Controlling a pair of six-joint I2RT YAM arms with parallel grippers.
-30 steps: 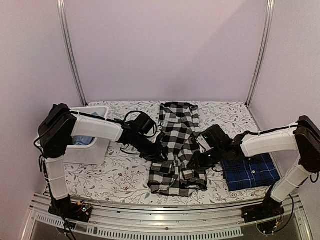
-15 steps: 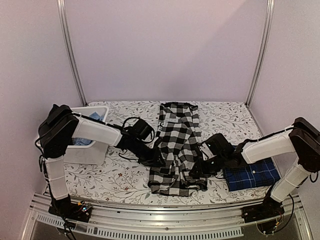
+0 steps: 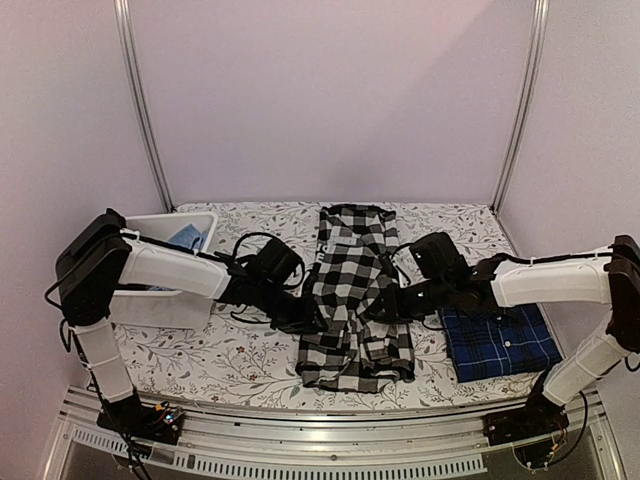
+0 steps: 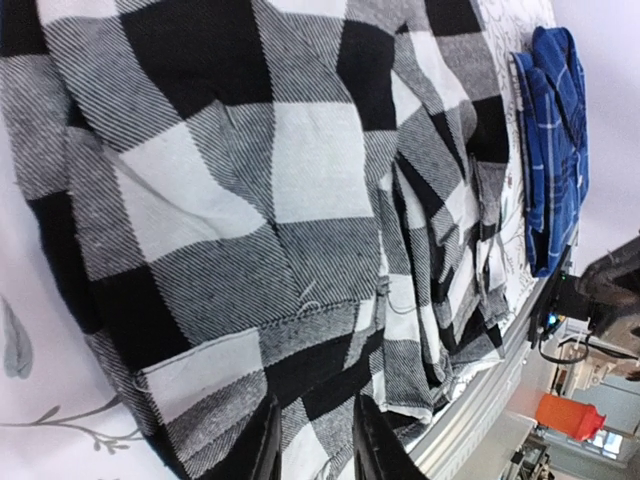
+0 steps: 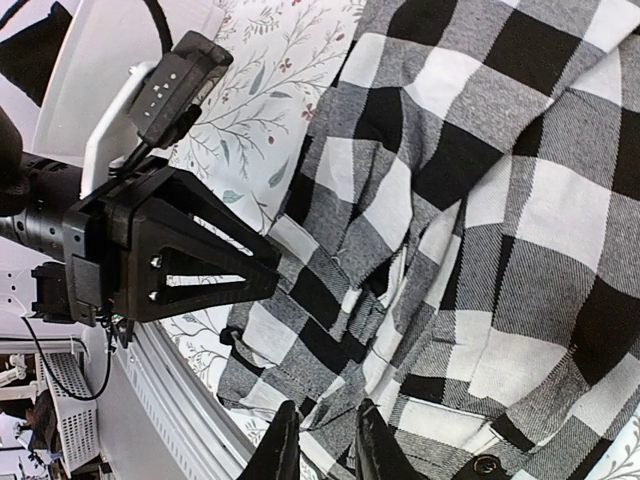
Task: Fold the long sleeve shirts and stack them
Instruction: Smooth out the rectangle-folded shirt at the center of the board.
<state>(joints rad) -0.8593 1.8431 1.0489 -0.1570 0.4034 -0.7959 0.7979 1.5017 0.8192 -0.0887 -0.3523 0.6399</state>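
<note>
- The black-and-white buffalo check cloth shirt [image 3: 352,285] lies lengthwise, folded narrow, in the middle of the floral-patterned surface [image 3: 250,350].
- The folded navy blue plaid shirt [image 3: 500,342] rests just right of it, towards the near edge.
- The left gripper [image 3: 312,320] is at the check shirt's left edge and the right gripper [image 3: 377,309] is over its right half.
- Both grippers are narrowly open, and I cannot tell whether either pinches cloth.
</note>
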